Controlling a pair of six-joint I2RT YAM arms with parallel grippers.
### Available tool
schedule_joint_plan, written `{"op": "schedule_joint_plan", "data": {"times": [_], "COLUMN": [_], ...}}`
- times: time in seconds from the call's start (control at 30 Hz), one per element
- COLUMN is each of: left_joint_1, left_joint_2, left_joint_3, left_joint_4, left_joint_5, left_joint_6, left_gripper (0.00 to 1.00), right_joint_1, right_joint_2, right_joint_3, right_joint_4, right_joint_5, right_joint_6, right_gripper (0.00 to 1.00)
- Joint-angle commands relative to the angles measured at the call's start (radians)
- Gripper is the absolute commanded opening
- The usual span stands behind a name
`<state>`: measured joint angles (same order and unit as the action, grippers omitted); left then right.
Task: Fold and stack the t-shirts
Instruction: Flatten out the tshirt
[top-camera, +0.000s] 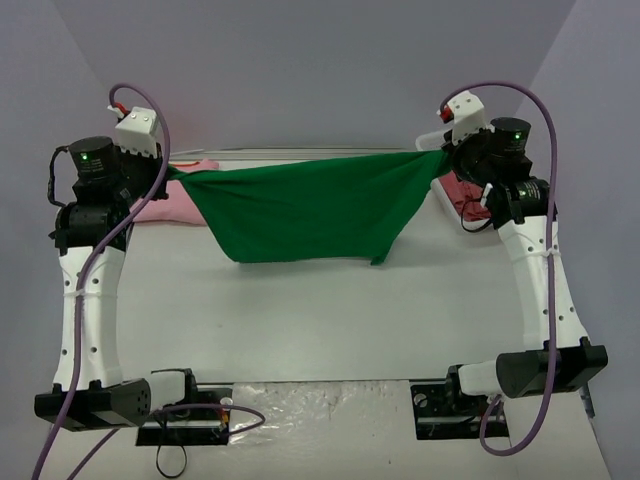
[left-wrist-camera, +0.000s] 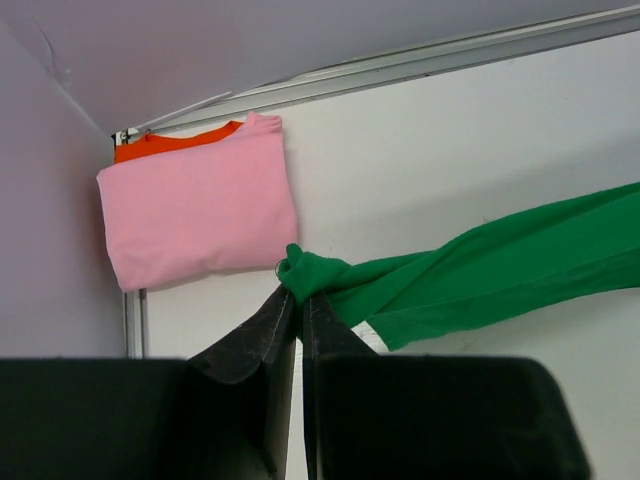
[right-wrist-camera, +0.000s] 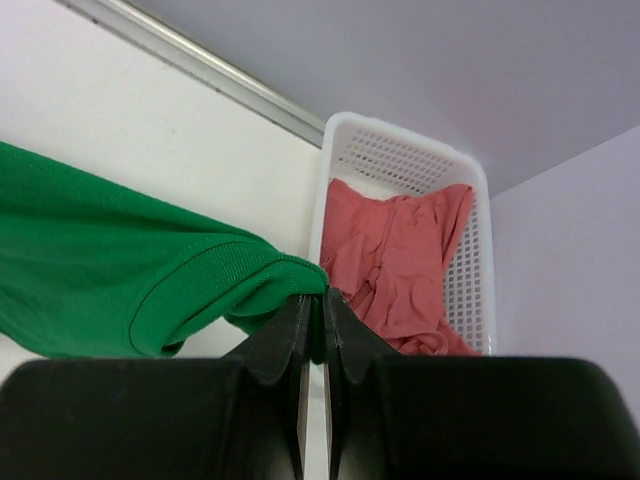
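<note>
Holding green t-shirt (top-camera: 300, 205) stretched between left hand (left-wrist-camera: 298, 298) and right hand (right-wrist-camera: 315, 300), both clamped shut on cloth. Beyond left hand, pink t-shirt (left-wrist-camera: 195, 215); beyond right, coral t-shirt (right-wrist-camera: 395, 260) in basket (right-wrist-camera: 400, 158).

On my feeds here I've got a white plastic lattice basket (right-wrist-camera: 400, 150) tucked into the far right corner of the white surface (top-camera: 320, 320), a metal rail (left-wrist-camera: 400, 65) along its far edge, and pale lilac walls (top-camera: 300, 70) all round.
</note>
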<state>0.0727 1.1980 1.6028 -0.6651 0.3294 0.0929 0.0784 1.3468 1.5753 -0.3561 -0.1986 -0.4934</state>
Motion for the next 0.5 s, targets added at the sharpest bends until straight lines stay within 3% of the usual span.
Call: {"op": "schedule_joint_plan", "data": {"times": [0.0, 0.2, 0.47], "left_joint_1": [0.012, 0.013, 0.013], "left_joint_2": [0.041, 0.055, -0.035], "left_joint_3": [0.039, 0.042, 0.014], "left_joint_4": [0.071, 0.085, 0.081], "left_joint_5": [-0.061, -0.053, -0.04], "left_joint_6": [-0.027, -0.022, -0.004], "left_gripper": [0.02, 0.02, 0.02], "right_joint_1": [-0.008, -0.009, -0.008], "right_joint_2": [0.051, 0.046, -0.118], "right_joint_3": [0.074, 0.081, -0.029], "right_joint_4": [0.072, 0.072, 0.071], "right_joint_5": [0.094, 0.071, 0.056], "right_joint_6": [0.019, 0.027, 0.05], "right_gripper": [0.0, 0.0, 0.0]}}
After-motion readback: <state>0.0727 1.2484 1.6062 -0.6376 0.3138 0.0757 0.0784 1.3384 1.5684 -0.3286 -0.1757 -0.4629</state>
